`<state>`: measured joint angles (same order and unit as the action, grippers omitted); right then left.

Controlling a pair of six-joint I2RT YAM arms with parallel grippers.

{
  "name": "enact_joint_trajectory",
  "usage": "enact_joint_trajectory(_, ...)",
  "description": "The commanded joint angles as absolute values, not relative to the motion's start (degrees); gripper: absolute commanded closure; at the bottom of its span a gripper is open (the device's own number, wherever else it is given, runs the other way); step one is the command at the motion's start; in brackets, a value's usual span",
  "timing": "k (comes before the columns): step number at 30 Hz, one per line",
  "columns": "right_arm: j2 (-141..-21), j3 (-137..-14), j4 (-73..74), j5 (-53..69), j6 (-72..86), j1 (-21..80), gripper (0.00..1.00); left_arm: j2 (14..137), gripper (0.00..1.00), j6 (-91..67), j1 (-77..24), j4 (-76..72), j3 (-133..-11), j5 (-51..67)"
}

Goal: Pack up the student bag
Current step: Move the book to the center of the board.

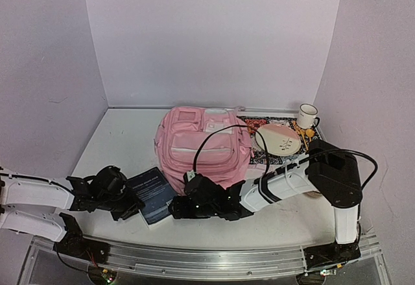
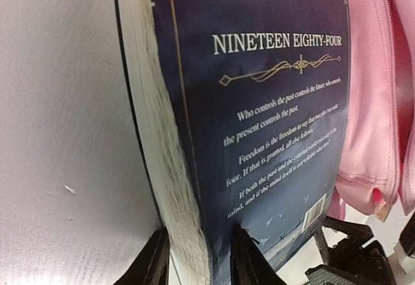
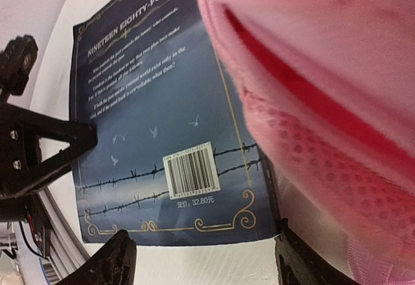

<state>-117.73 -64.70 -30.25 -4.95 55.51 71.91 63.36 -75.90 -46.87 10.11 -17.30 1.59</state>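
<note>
Where the left pincer [image 2: 201, 251] nips the thick navy paperback [image 2: 279, 136] across its rough page edge, bare white table [image 2: 65, 136] lies open to its left. The right pincer [image 3: 202, 249] is spread wide, book's bottom edge betw. its tips. The student bag [image 1: 201, 145], soft pink fabric w/ zipped pockets, sits just beyond both; round plate [image 1: 279, 141] & mug [image 1: 307, 113] farther back.

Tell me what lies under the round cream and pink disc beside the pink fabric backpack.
A flat mat patterned in black, white and red; only its borders show. The round disc covers its middle, and the pink fabric backpack hides its left end.
</note>
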Motion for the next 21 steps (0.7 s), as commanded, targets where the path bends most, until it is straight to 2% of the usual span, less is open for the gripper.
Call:
enact_joint_trajectory(1,-115.8,-60.5,-29.4,-9.0,59.2,72.1,0.26,64.0,0.69,-78.7,-47.6,12.7,-11.6,7.0)
enact_joint_trajectory(15,-120.5,-65.6,-26.4,-9.3,54.1,71.9,0.23,60.6,0.73,-79.7,-47.5,12.8,-9.0,7.9)
enact_joint_trajectory(21,-119.3,-65.6,-19.7,-17.4,55.4,71.4,0.22,59.4,0.74,-80.1,-47.6,12.9,-8.8,7.8)
